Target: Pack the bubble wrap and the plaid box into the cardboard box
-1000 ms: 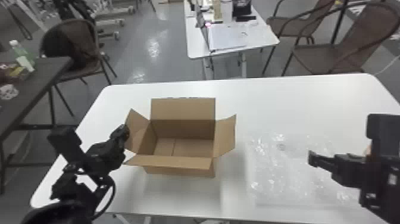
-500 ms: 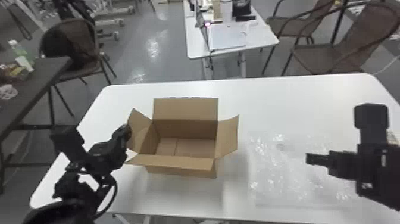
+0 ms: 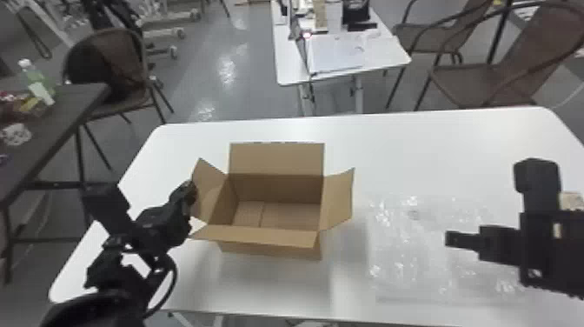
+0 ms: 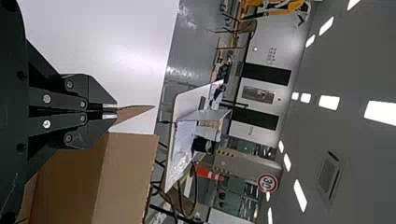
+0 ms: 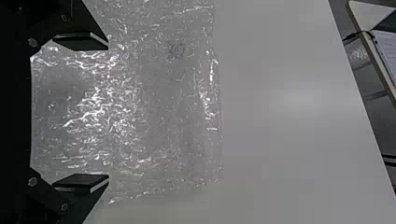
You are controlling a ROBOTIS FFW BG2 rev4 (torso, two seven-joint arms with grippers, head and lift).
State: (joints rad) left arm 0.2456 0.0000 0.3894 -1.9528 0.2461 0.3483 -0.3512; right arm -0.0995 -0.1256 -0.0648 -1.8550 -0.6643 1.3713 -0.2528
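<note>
In the head view, my left gripper is at the left flap of the open, empty cardboard box; in the left wrist view the left gripper is shut on that flap. Flat bubble wrap lies on the table right of the box, and my right gripper is over it. From the right wrist view, the right gripper stands open above the bubble wrap, its fingers apart. A beige patch shows behind the right arm; I cannot tell if it is the plaid box.
The white table carries the box and wrap. A dark side table with a bottle stands at the left. Beyond are brown chairs and another white table.
The cardboard box has shifted slightly right together with my left gripper. The right arm's upper part has swung left, and its gripper has dropped a little in the head view.
</note>
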